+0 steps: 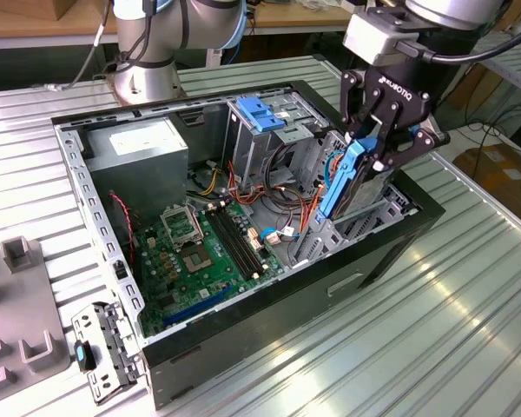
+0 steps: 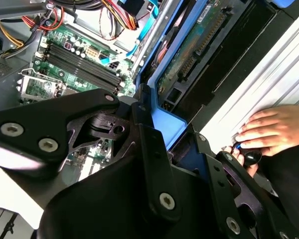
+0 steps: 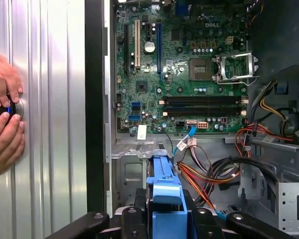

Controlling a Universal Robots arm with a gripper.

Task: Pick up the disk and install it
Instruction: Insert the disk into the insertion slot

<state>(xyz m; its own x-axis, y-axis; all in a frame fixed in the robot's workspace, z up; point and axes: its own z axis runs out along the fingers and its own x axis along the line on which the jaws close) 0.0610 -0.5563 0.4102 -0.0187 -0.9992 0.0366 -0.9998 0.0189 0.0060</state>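
1. Black links of the gripper (image 2: pixel 169 133) crowd the foreground in both wrist views. Its fingers (image 2: pixel 150 142) are drawn narrow onto the blue rail at one end of the disk (image 2: pixel 189 50), one on each flat side.
2. From the exterior view, the gripper (image 1: pixel 375 155) hangs over the corner of the open computer case (image 1: pixel 286 300) at the exterior view's right. It holds the disk (image 1: pixel 343 182) by its upper end.
3. The disk stands on edge and tilted, with its lower end down inside the metal drive bay (image 1: pixel 365 217) at that corner. Whether it is fully seated there cannot be told.
4. The second wrist view shows the disk's green circuit-board face framed by the blue rails.
5. Seen in the first wrist view, the blue rail end of the disk (image 3: pixel 164 191) sits between the gripper's (image 3: pixel 164 221) black links. The motherboard (image 3: pixel 179 74) lies beyond it, and a bundle of orange and red cables (image 3: pixel 209 174) runs just beside.
6. The case lies on its side, open, on a ribbed metal worktop (image 1: pixel 417 339).
7. A grey power-supply box (image 1: pixel 143 152) fills the case's far corner at the exterior view's left. Near it, a blue latch (image 1: pixel 259 111) sits on top of a metal cage.
8. A person's hands (image 3: pixel 5 139) rest on the worktop outside the case wall, closed around a small dark object (image 3: pixel 7 110) with a blue light.
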